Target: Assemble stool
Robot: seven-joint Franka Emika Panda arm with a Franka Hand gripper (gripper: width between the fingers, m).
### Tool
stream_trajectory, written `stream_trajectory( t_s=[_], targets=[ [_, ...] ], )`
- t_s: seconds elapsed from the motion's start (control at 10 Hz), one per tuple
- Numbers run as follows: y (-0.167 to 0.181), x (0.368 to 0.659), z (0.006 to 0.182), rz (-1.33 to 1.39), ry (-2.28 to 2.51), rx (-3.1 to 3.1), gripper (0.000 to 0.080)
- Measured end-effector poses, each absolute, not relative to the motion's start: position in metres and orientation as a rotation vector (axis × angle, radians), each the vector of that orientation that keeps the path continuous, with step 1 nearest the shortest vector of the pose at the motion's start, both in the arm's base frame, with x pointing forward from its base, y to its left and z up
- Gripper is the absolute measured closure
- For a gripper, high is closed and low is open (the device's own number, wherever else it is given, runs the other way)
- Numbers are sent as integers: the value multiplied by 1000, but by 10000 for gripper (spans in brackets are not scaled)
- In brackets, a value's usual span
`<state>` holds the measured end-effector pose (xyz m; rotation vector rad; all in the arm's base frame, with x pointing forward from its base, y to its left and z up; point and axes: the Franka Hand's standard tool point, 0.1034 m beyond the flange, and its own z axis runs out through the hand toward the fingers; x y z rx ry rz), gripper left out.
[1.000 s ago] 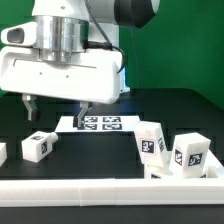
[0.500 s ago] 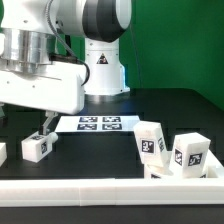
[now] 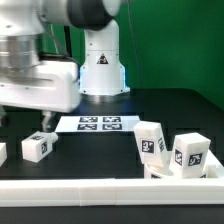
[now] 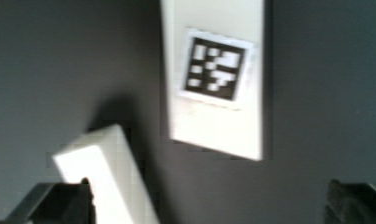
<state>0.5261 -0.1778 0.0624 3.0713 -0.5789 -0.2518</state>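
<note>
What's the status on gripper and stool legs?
White two-finger gripper open, empty. Hovers over small white blocky plastic tagged leg, exterior view's left. Two more white legs in a round white seat, that view's right. Nothing seen in the way.

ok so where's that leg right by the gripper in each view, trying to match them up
Exterior view: the leg sits at the exterior view's left, just below one finger.
Wrist view: two white pieces show, a long tagged piece and a tilted piece beside one finger; which is that leg cannot be told.
Shared landmark: the open gripper, a finger of it in both views.
</note>
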Motion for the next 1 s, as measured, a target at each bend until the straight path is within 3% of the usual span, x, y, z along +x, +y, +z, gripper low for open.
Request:
stream_trajectory(
  t_s=[0.6,1.0],
  targets=[
    [-179,510,63,-861,-609,3025,150],
    [-165,526,70,-868,-580,3047,150]
  ],
)
